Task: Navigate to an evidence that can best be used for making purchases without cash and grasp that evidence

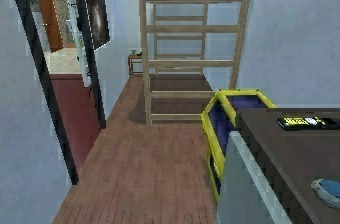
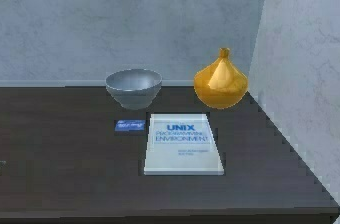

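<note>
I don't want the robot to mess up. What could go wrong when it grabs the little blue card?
The small blue card lies flat on the dark table, so it may be hard to lift and could slide.
The white book lies close beside it and might get grabbed instead.
The grey bowl stands just behind; reaching too far could bump it.

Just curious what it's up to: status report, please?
Small blue flat card on dark wooden tabletop, arm side view. Pale blue-and-white book close beside it. Grey metal bowl just beyond.
</note>
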You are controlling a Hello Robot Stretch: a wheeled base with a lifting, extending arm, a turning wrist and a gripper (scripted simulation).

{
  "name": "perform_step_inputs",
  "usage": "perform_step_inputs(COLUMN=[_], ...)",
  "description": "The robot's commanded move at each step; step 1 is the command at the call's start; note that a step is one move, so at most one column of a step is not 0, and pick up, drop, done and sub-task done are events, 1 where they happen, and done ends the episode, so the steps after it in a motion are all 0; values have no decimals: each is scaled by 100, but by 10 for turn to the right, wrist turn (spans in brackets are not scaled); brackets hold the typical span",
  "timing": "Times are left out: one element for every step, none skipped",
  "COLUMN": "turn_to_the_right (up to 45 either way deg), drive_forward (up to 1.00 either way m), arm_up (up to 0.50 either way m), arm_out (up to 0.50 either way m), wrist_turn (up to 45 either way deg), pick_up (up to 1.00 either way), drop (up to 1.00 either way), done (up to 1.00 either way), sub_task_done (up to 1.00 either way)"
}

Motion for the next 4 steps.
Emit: perform_step_inputs(turn_to_the_right=[0, 0, 0, 0], drive_forward=[0, 0, 0, 0], arm_up=[38, 0, 0, 0], arm_out=[0, 20, 0, 0], wrist_turn=[0, 0, 450, 450], pick_up=[0, 0, 0, 0], drop=[0, 0, 0, 0], done=[0, 0, 0, 0], sub_task_done=[0, 0, 0, 0])
